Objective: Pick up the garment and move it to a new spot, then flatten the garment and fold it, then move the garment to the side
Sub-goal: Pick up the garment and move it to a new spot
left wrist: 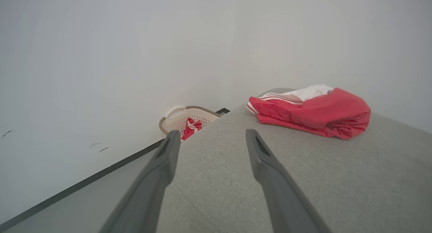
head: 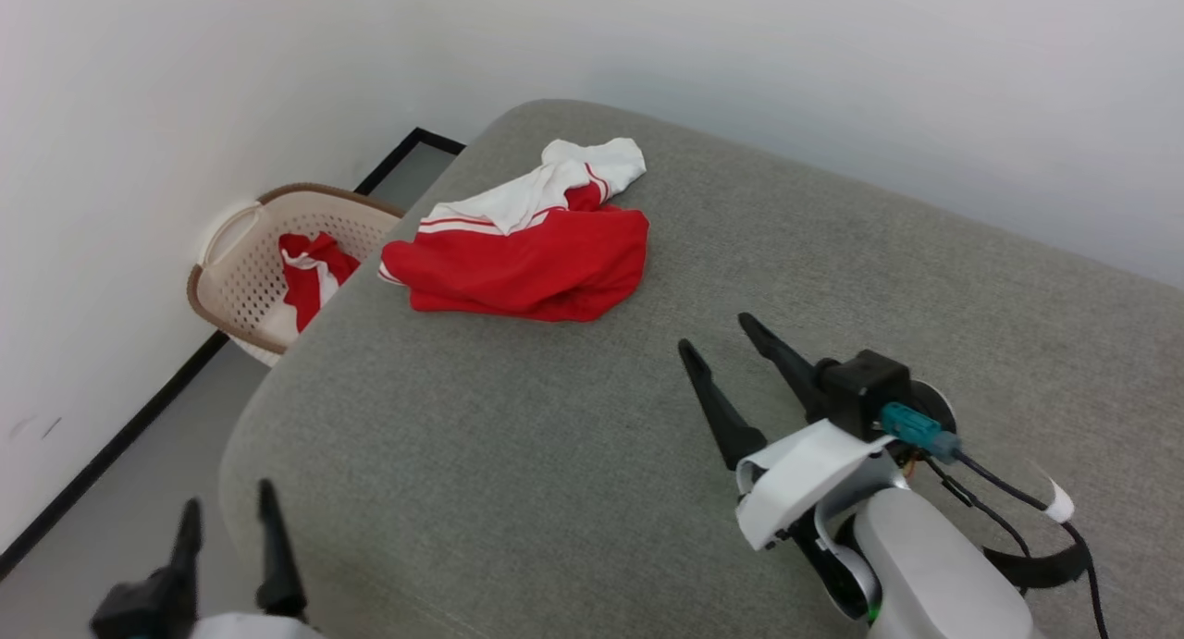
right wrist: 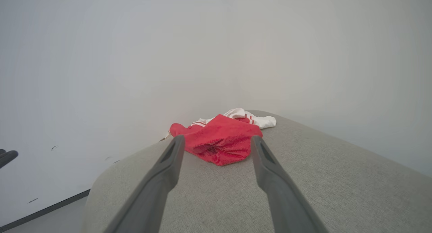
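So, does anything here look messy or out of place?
The garment lies crumpled near the far corner of the grey cushion, not flat. Another red cloth sits bunched in the basket. Nothing looks spilled or damaged.

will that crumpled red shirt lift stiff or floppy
Likely floppy: the shirt lies in soft folds, so it should drape from a pinch. Pushed, it may bunch on the woven grey cushion rather than slide.

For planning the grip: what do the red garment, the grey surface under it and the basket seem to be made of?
Garment: soft matte cloth, it slumps in folds. Grey surface: woven upholstery fabric, visible weave, likely padded. Basket: probably plastic, smooth beige, perforated walls.
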